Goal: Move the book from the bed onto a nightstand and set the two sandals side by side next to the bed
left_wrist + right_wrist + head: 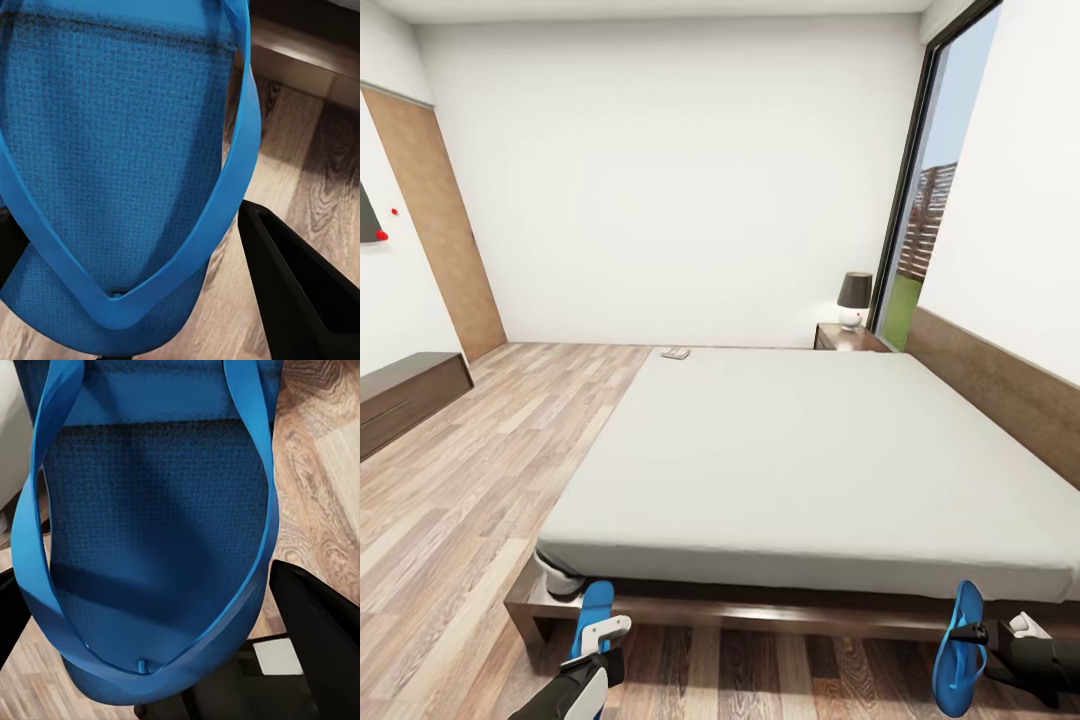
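The bed point(800, 450), a grey mattress on a dark wooden frame, fills the middle of the head view. The book point(675, 353) lies small on its far left corner. A nightstand point(847, 338) stands at the far side by the window. In front of the bed's near edge, my left gripper point(603, 632) is shut on one blue sandal point(595, 608) held upright, and my right gripper point(975, 632) is shut on the other sandal point(958, 650). Each wrist view has its sandal close up point(112, 150) point(150, 547), with a black finger point(300, 285) point(322, 645) beside it over wood floor.
A lamp point(853, 298) stands on the nightstand. The tall window point(935, 200) and the wooden headboard point(1000, 385) run along the right. A low dark cabinet point(405, 395) and a wooden door point(445, 220) are at the left, with plank floor point(480, 480) between them and the bed.
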Controlling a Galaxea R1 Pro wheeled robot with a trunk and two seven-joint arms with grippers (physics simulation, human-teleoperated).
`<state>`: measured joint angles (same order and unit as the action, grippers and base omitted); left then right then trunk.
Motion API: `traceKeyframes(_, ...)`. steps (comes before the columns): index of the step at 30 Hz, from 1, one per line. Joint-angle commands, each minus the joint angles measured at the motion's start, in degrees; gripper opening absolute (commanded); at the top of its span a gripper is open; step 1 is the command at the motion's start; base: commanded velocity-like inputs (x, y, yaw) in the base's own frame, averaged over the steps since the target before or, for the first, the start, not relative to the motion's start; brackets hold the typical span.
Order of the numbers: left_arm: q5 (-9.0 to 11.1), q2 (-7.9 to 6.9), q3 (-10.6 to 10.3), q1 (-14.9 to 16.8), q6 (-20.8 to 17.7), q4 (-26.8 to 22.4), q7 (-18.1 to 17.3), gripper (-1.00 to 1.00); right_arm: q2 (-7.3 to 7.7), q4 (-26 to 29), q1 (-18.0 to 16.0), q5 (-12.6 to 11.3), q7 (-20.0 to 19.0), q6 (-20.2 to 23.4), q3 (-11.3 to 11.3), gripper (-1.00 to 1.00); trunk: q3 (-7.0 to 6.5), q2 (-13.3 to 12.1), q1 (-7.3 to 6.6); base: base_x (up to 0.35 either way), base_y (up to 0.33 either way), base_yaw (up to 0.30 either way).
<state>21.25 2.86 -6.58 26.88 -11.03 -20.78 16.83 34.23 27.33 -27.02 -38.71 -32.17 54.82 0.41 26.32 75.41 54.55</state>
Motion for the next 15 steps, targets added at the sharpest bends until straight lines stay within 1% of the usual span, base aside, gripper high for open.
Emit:
traceKeyframes(1,0.37,-0.04,-0.47,0.02,-0.30,-0.14,0.40,-1.00,0.04,-0.01,-0.05,0.12,-0.27,0.18,0.03,-1.00,0.25,0.45,0.23,0.000,0.000,0.000)
traceKeyframes(11,0.37,-0.04,-0.48,0.02,-0.30,-0.14,0.39,-1.00,0.04,-0.07,-0.05,0.12,-0.19,0.12,0.03,-1.00,2.04,4.46,2.42,0.000,0.000,0.000)
traceKeyframes(15,0.37,-0.04,-0.49,0.02,-0.30,-0.14,0.40,-1.00,0.01,-0.39,-0.05,0.97,-0.15,-1.45,0.03,-1.00,2.76,6.07,3.30,0.000,0.000,0.000)
